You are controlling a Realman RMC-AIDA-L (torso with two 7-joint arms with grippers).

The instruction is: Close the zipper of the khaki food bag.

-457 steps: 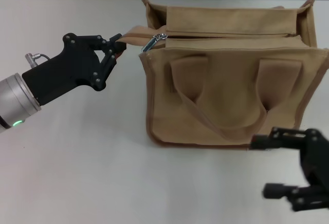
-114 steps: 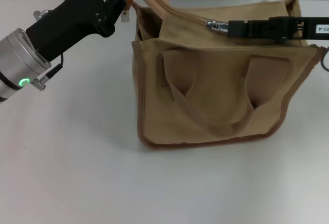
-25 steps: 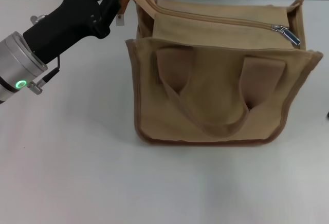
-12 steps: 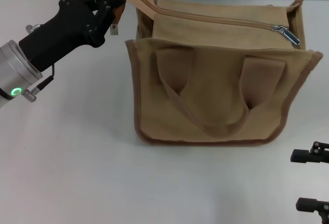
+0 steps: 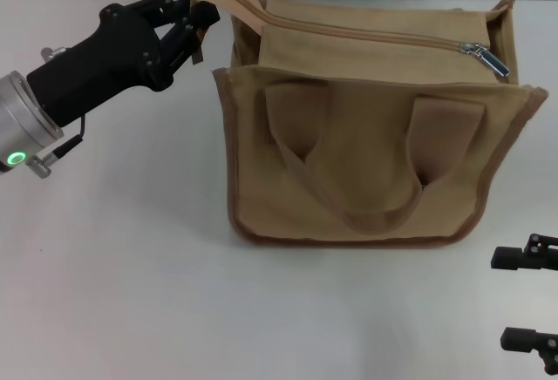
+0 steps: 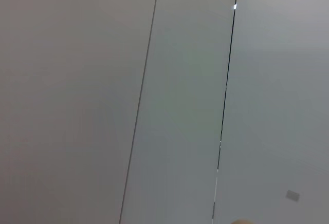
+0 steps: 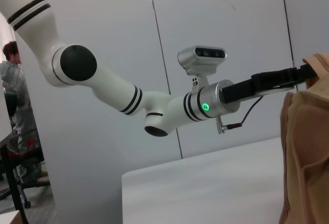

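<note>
One white table (image 5: 131, 293) bears the khaki food bag (image 5: 366, 162); left fingers (image 5: 193, 16) pinch its tab.

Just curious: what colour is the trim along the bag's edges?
Darker brown than the tan bag; the trim shows best in the head view.

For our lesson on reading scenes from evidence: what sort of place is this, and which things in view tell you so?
Probably a robotics lab or test room. A khaki food bag sits alone on a plain white table, grey wall panels stand behind, and the left gripper grips the bag's end tab.
</note>
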